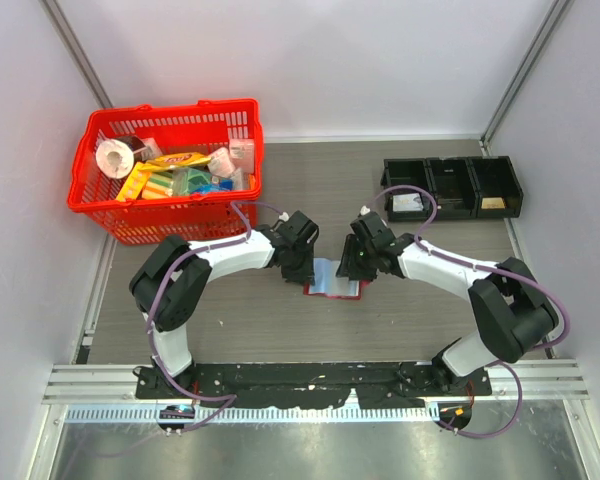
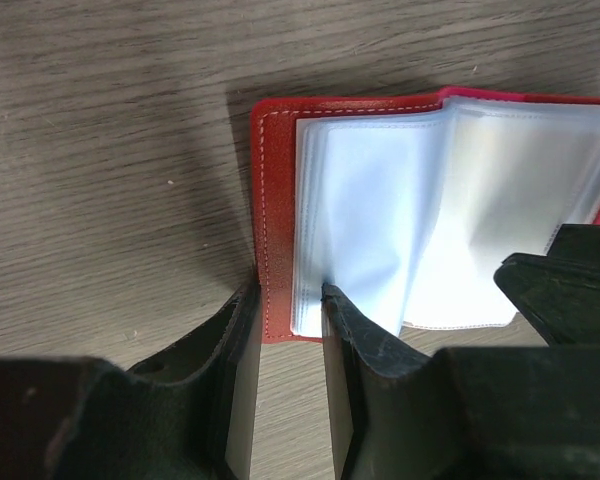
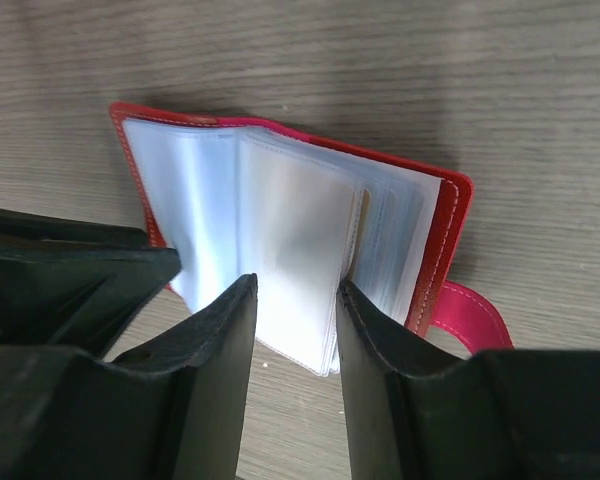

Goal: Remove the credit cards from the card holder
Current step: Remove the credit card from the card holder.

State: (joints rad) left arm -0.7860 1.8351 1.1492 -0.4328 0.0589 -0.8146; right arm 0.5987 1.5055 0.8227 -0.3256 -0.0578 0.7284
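The red card holder [image 1: 335, 280] lies spread open on the table between my two grippers, its pale blue pockets up. In the left wrist view my left gripper [image 2: 285, 295] is mostly shut. It straddles the holder's [image 2: 275, 200] left red edge, with one finger [image 2: 345, 320] resting on the pocket stack. In the right wrist view my right gripper [image 3: 295, 285] is open around several raised pocket leaves of the holder [image 3: 280, 230]. The snap tab [image 3: 470, 315] sticks out at the right. No card shows clearly in the pockets. A pale card [image 1: 408, 203] and a tan card [image 1: 492, 203] lie in the black bins.
A big red basket [image 1: 100, 215] full of groceries stands at the back left. A row of three black bins [image 1: 450, 170] stands at the back right. Grey walls close the table on three sides.
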